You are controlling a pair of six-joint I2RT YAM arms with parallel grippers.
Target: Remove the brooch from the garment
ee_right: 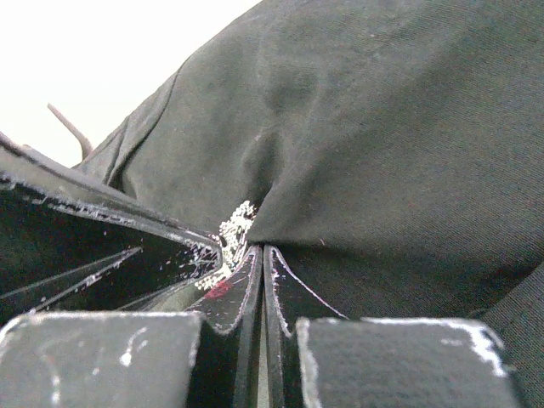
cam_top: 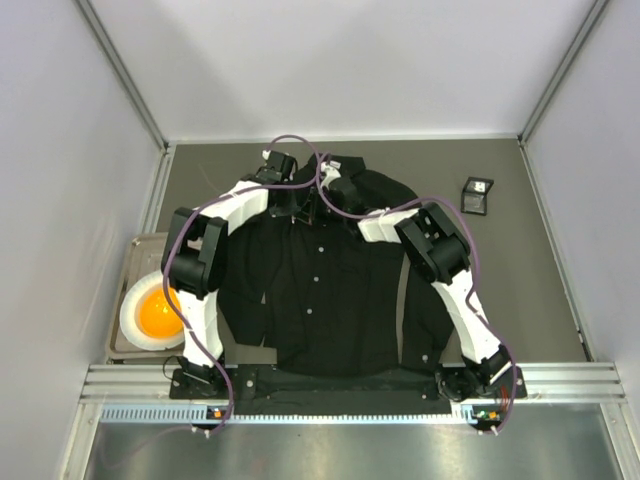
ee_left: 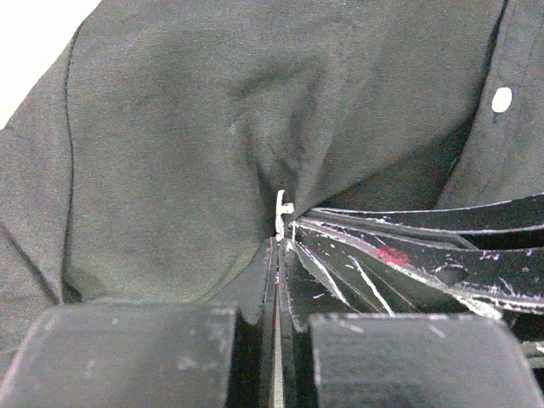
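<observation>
**Both jaws shut at the brooch, pull-off step in hand**

Near edge: the left arm point(cam_top: 195, 260) and right arm point(cam_top: 445, 255) rise from the rail and arch over the shirt point(cam_top: 330, 300). The shirt lies front up and covers most of the grey worktop point(cam_top: 520, 290). To its left sits a grey tray point(cam_top: 130, 260) holding a white bowl point(cam_top: 130, 310) with an orange inside. Neither is in play.

Shirt body: matte black woven cloth with a fine grain, soft and creasing easily. Small round white buttons point(ee_left: 502, 99) run down the front.

Up near the collar the two grippers meet tip to tip.
- Left gripper point(ee_left: 279, 246): jaws fully closed. A small white piece of the brooch point(ee_right: 236, 226) sticks out right at the tips, so it reads as pinched. The cloth tents up into the same spot.
- Right gripper point(ee_right: 259, 251): jaws closed too, nipping a fold of shirt just beside the brooch.
- The brooch shows as a glittery white beaded cluster, wedged between the right tips and a left finger.
- The fingers are flat black tapering blades, scratched, with a red smear on one.

My read: this is the separation step and it isn't done, because the cloth is puckered onto the brooch. For the next move, the right opens and shifts away to the right while the left stays in place. The pin and clasp are hidden, so I can't tell if it's unlatched. Risks are snagging the weave or the tiny hard piece slipping out.

Far right: a small black square box point(cam_top: 477, 196) sits on the worktop, well apart from the shirt.
</observation>
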